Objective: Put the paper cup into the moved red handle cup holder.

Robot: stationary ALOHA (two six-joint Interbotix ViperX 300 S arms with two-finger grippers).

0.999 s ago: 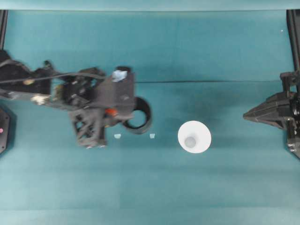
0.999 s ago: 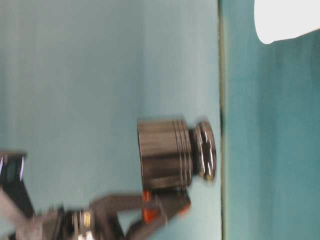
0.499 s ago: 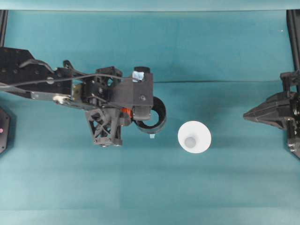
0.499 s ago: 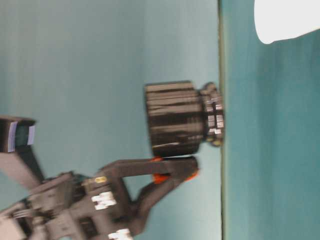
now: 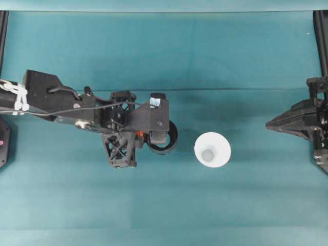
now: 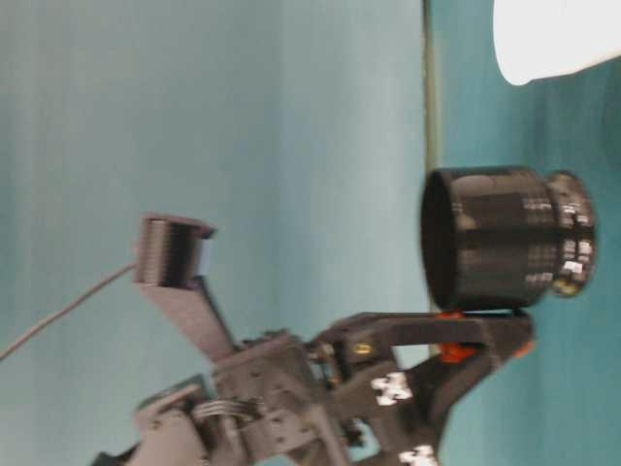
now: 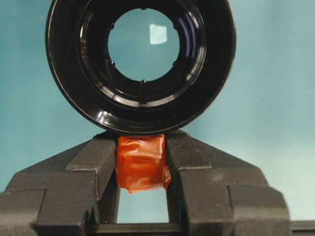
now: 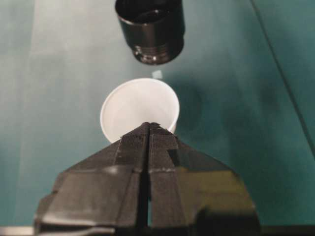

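paper cup (image 5: 212,149) stands upright on the teal table (image 5: 164,205), right of centre, rim up, free of both grippers. red handle cup holder (image 5: 164,137) sits just left of the cup, apart from it; in the table-level view it hangs above the tabletop, upright. left gripper (image 7: 141,167) has its fingers clamped on the holder's orange-red handle tab (image 7: 141,163). right gripper (image 8: 148,129) is at the table's right edge, well apart from the cup, fingers pressed together on nothing.
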